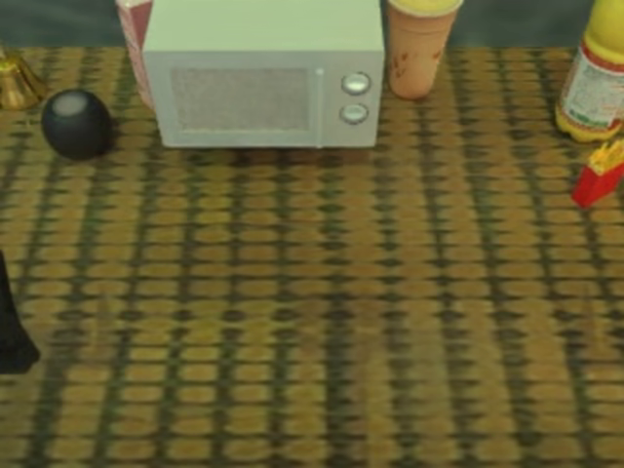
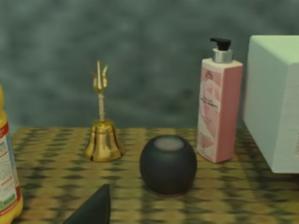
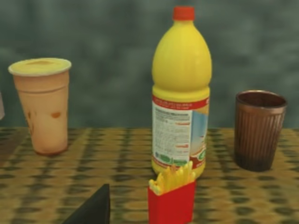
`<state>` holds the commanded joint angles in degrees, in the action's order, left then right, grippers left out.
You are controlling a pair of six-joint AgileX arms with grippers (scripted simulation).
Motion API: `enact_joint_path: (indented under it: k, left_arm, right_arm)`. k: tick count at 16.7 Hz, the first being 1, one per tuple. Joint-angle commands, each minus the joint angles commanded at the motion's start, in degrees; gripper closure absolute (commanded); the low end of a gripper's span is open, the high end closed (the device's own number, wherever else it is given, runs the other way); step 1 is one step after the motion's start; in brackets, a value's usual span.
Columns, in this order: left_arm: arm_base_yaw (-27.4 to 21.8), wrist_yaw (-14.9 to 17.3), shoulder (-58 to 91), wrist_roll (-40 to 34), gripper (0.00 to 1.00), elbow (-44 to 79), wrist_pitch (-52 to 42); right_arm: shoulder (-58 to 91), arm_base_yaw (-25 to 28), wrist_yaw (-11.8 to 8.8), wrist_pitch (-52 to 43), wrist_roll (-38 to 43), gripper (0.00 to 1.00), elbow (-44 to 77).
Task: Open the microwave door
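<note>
Nearest the top camera lies the bare woven counter, and at its left edge a dark piece of our left arm juts in, well short of everything else. We see only a dark wedge of the left tool in the left wrist view and a like wedge of the right tool in the right wrist view, so we cannot tell how wide either one stands. Neither touches anything.

Along the far side, from the left: a gold bell at the edge, then a black ball just beside it. A pink pump bottle stands upright next, close against the left side of the microwave. The microwave sits left of centre at the back of the counter, facing us. Its door lies flat and closed against the front, with two silver knobs to its right. Just right of the microwave stands a lidded cup. Farther right are a yellow bottle and, in front of it, a red carton of fries. A brown tumbler shows only in the right wrist view, beside the yellow bottle.
</note>
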<state>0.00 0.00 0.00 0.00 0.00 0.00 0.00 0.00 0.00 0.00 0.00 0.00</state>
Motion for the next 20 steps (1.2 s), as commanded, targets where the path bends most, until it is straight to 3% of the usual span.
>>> enact_joint_path:
  k: [5,9,20]
  left_arm:
    - [-1.28,-0.52,3.41,-1.16,0.00,3.49,-2.15]
    - [-5.38,-2.48,16.17,-4.98,0.00,16.58,-9.70]
    - [-22.97,-11.31,83.84,-20.41,0.00,86.21,-45.70]
  right_arm:
    - [0.00,0.00,0.00,0.00,0.00,0.00,0.00]
    - [0.00,0.00,0.00,0.00,0.00,0.00,0.00]
    - [0.00,0.00,0.00,0.00,0.00,0.00,0.00]
